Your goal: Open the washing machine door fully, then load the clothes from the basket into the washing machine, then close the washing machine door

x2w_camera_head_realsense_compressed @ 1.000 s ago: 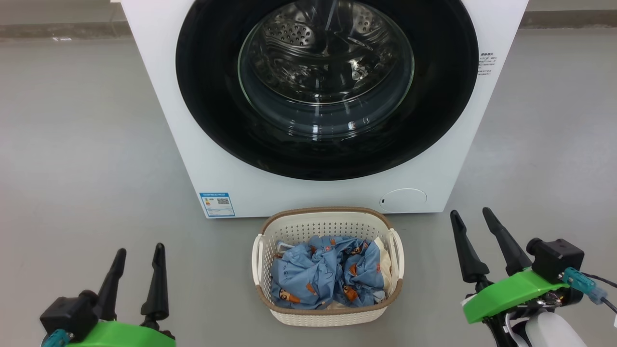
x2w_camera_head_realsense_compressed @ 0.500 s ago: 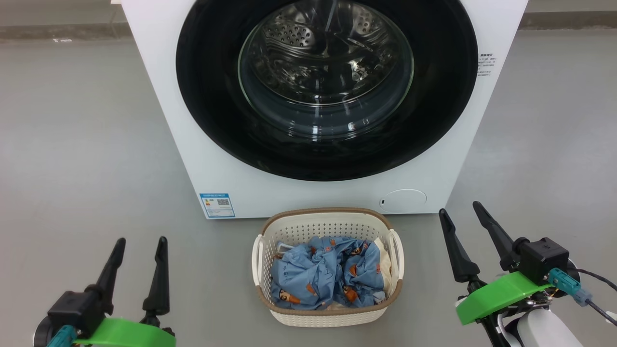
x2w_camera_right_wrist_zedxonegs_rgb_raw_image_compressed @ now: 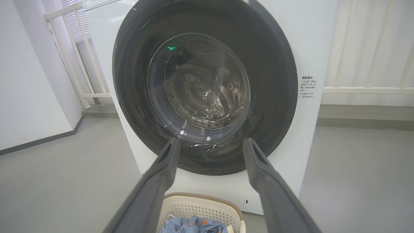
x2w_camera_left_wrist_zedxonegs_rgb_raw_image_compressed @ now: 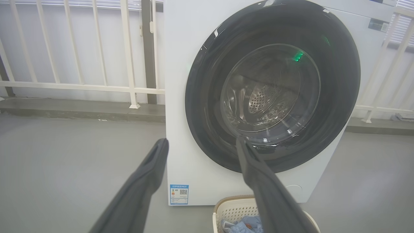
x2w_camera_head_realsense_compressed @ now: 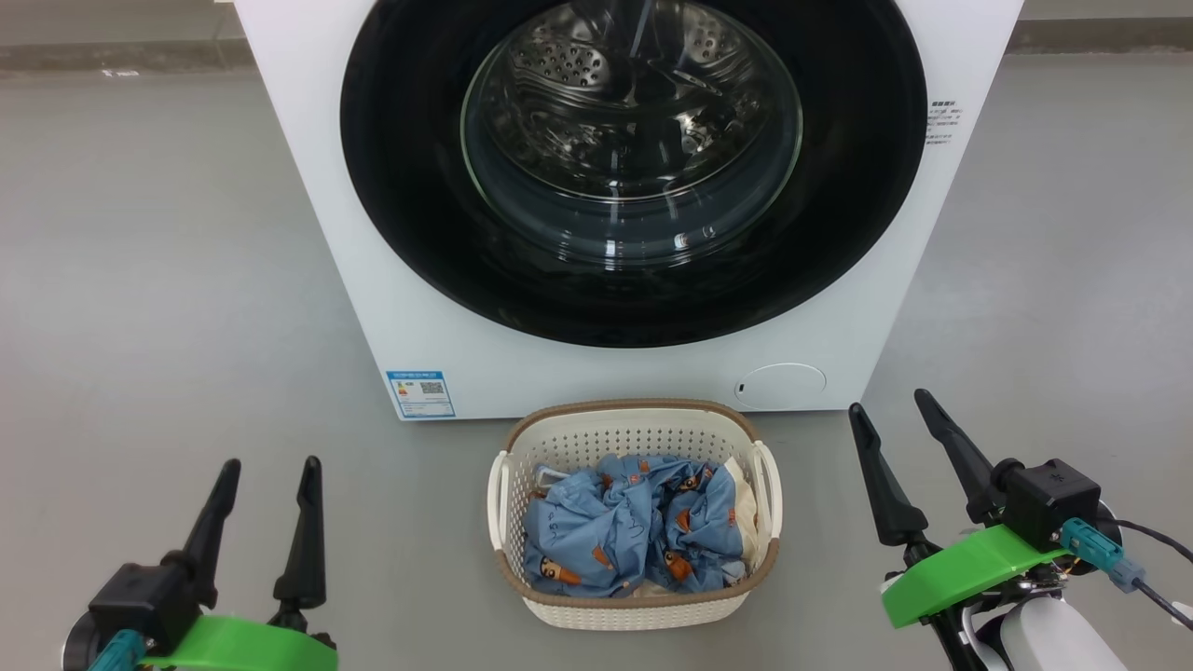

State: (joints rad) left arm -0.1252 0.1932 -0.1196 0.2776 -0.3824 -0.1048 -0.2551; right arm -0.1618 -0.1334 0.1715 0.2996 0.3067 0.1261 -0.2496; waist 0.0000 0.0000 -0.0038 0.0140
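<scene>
The white washing machine (x2w_camera_head_realsense_compressed: 308,186) stands ahead with its round black washing machine door (x2w_camera_head_realsense_compressed: 401,214) shut flat against the front; the steel drum shows through the glass. On the floor in front sits the cream basket (x2w_camera_head_realsense_compressed: 634,424) holding the blue bear-print clothes (x2w_camera_head_realsense_compressed: 634,527). My left gripper (x2w_camera_head_realsense_compressed: 270,466) hovers open at the lower left, left of the basket, holding nothing. At the lower right my right gripper (x2w_camera_head_realsense_compressed: 887,403) is open and empty too, right of the basket. In the wrist views the door (x2w_camera_left_wrist_zedxonegs_rgb_raw_image_compressed: 207,97) (x2w_camera_right_wrist_zedxonegs_rgb_raw_image_compressed: 275,81) lies beyond the open left gripper (x2w_camera_left_wrist_zedxonegs_rgb_raw_image_compressed: 202,142) and right gripper (x2w_camera_right_wrist_zedxonegs_rgb_raw_image_compressed: 212,142).
Grey floor (x2w_camera_head_realsense_compressed: 140,280) spreads on both sides of the machine. A white railing (x2w_camera_left_wrist_zedxonegs_rgb_raw_image_compressed: 81,85) and a low kerb run behind it at the left. A white wall (x2w_camera_right_wrist_zedxonegs_rgb_raw_image_compressed: 29,81) stands further left, and a blue label (x2w_camera_head_realsense_compressed: 419,393) and round cap (x2w_camera_head_realsense_compressed: 781,384) mark the machine's lower front.
My right gripper has moved a little up the head view and leftward towards the machine. My left gripper has shifted only slightly. Door, basket and clothes stay put.
</scene>
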